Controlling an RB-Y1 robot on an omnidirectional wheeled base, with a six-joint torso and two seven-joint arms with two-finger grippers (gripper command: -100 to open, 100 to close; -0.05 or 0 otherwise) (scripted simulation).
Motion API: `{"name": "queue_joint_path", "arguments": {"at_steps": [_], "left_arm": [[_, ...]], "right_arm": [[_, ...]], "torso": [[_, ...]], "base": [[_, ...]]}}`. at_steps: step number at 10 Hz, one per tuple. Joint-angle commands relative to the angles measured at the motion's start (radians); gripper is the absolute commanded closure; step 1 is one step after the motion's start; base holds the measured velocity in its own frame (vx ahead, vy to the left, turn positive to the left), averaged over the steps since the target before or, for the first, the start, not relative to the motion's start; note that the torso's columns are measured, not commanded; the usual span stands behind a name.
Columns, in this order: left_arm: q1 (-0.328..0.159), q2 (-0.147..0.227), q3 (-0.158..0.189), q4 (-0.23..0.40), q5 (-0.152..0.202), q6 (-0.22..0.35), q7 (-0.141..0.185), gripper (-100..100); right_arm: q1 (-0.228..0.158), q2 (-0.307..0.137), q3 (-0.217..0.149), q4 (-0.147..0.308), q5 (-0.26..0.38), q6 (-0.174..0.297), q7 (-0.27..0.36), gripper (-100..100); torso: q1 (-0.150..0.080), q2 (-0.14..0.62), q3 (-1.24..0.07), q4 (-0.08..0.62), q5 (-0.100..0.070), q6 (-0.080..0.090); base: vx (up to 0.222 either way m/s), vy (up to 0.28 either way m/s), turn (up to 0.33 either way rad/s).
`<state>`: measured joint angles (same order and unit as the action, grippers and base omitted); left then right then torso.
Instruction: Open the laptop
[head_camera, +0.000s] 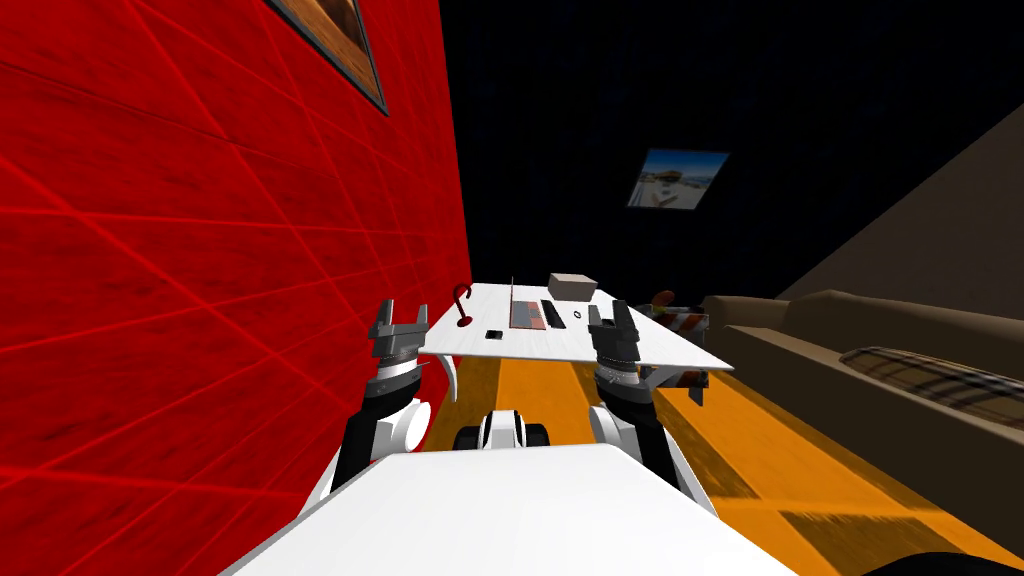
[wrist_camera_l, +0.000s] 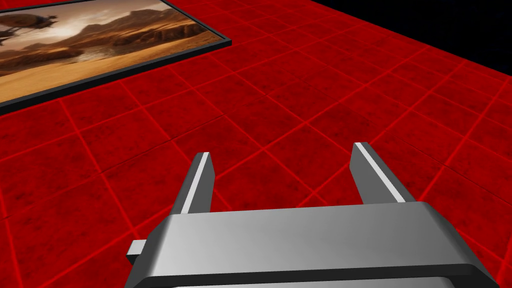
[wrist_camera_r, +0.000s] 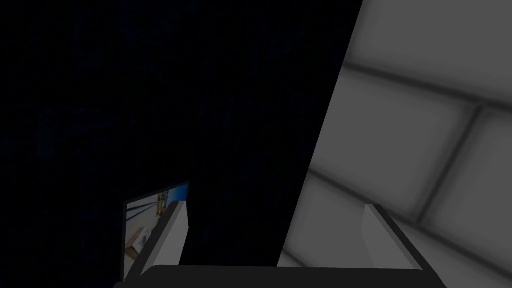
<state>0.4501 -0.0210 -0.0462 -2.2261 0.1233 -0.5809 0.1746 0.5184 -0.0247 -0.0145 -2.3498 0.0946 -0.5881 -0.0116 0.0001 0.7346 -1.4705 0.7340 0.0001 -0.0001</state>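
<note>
Evidently parked short of the white table with the laptop mid-top near a grey box, holding left gripper and right gripper raised, jaws released and empty, probably to keep clear during approach.

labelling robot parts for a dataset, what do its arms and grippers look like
The left arm and right arm are white and black, with dark grey ribbed wrists. The left gripper and right gripper are each a grey box carrying two thin, tapered, blade-like fingers, grey with a paler strip along one face. No cables or markings are visible.
</note>
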Motion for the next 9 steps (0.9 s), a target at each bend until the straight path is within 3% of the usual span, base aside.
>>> {"name": "queue_joint_path", "arguments": {"at_steps": [1, 3, 9], "left_arm": [[0.000, 0.000, 0.000, 0.000, 0.000, 0.000, 0.000, 0], [0.000, 0.000, 0.000, 0.000, 0.000, 0.000, 0.000, 0], [0.000, 0.000, 0.000, 0.000, 0.000, 0.000, 0.000, 0]], "right_arm": [[-0.002, -0.076, -0.006, 0.022, -0.030, -0.010, -0.058, -100], [-0.007, -0.113, -0.015, 0.046, -0.066, -0.019, -0.116, -100], [-0.016, -0.142, -0.033, 0.088, -0.134, -0.039, -0.248, -100]], "torso": [[0.000, 0.002, -0.005, 0.003, 0.000, 0.000], [0.000, 0.003, -0.006, 0.004, 0.000, 0.000], [0.000, 0.003, -0.005, 0.004, 0.000, 0.000]], "base": [[-0.003, 0.007, 0.140], [-0.001, 0.009, 0.155], [-0.001, 0.007, 0.118]]}}
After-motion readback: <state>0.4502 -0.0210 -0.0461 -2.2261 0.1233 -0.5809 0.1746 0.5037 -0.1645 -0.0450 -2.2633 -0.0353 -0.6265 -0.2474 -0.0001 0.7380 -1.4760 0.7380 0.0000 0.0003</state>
